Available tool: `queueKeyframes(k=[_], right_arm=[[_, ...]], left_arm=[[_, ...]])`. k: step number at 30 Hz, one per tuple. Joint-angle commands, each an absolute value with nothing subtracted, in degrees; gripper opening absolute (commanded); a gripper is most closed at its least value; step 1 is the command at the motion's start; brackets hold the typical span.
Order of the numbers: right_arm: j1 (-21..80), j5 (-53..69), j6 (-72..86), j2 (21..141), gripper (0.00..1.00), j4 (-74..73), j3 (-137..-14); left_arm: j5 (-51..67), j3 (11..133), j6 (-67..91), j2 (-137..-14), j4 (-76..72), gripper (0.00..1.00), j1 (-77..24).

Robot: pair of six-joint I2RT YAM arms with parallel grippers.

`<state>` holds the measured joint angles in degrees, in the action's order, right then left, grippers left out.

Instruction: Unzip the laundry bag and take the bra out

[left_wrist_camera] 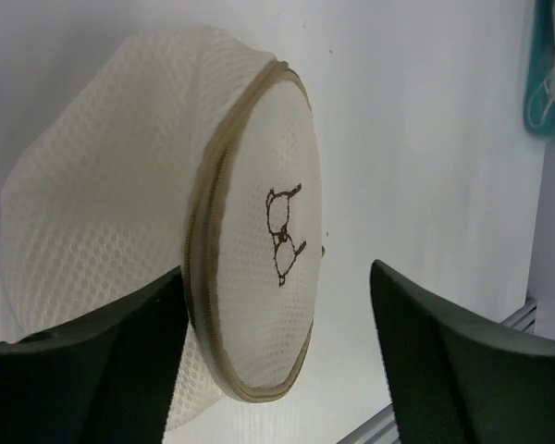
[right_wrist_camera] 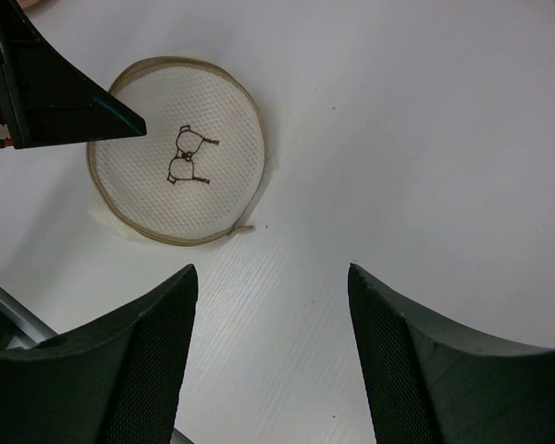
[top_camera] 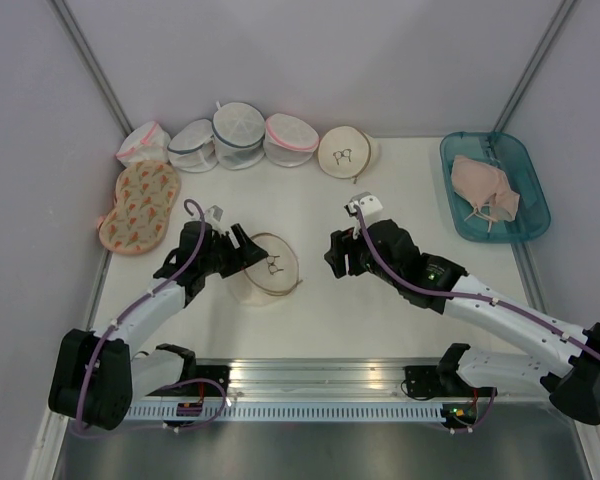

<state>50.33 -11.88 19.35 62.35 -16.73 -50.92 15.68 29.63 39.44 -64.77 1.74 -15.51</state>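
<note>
Both claws gape empty, with the laundry bag [top_camera: 268, 268] on the desk [top_camera: 400, 200] just right of the left claw [top_camera: 242, 250] and farther from the right claw [top_camera: 332, 258].

Robot lab cell, white table [top_camera: 400, 200], plain walls [top_camera: 310, 50]

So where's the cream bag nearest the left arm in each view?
Top external: bag left of centre, beside the left claw.
Left wrist: centre-left, filling much of the picture.
Right wrist: upper left.
Shared landmark: the dark brown drawing on its face, seen in all three views.
</note>
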Motion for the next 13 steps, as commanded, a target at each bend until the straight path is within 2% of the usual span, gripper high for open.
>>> queueKeyframes(k=[1,2,5,13], right_arm=[[49.75,-11.69,19.86,62.23,0.72,-14.94,-50.54],[49.66,-11.69,20.04,62.40,0.72,-14.85,-50.54],[49.48,-11.43,19.95,63.01,0.72,-14.50,-50.71],[49.13,-10.81,20.39,63.99,0.73,-13.80,-50.89]], left_arm=[[21.27,29.97,38.50,-63.99,-2.73,0.82,-15.47],[21.53,29.88,38.15,-63.03,-2.55,0.91,-15.47],[21.89,30.06,37.27,-61.00,-1.41,0.98,-15.47],[20.39,30.85,35.51,-58.98,2.37,0.98,-15.47]])
